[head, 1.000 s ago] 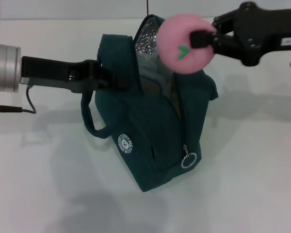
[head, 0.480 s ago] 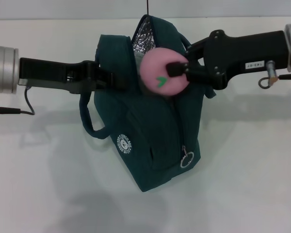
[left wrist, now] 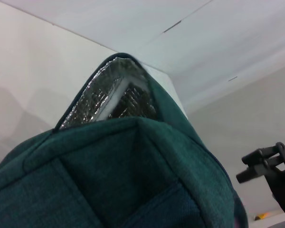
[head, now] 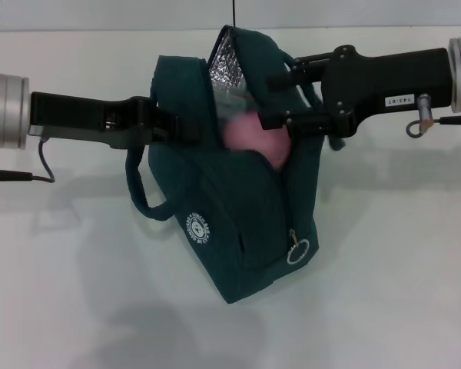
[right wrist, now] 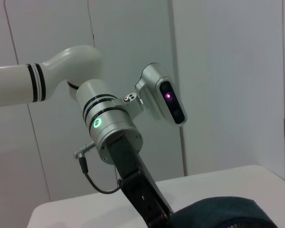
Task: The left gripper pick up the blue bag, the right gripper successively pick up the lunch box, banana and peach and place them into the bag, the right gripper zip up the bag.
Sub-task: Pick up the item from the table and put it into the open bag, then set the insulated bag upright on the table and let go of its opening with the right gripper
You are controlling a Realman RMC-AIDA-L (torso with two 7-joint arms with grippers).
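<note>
The blue bag (head: 246, 215) rests on the white table, mouth open, its silver foil lining (head: 227, 65) showing. My left gripper (head: 177, 127) is shut on the bag's left side near a handle. The right gripper (head: 267, 100) stands open over the bag's mouth, one finger above the rim and one at it. Just below those fingers the pink peach (head: 250, 137) is a blur inside the opening, free of the gripper. The left wrist view shows the bag's top (left wrist: 109, 175) and the right gripper's fingers (left wrist: 266, 164) far off. The lunch box and banana are hidden.
A metal ring zip pull (head: 298, 252) hangs low at the bag's front, beside a round white logo (head: 200, 227). One rope handle (head: 142, 196) loops down on the left. The right wrist view shows the left arm's silver cylinder with its green light (right wrist: 97, 123).
The right gripper carried the peach left and down to the bag's mouth, then opened. The peach has left its fingers and sunk into the bag. The left arm held still.
</note>
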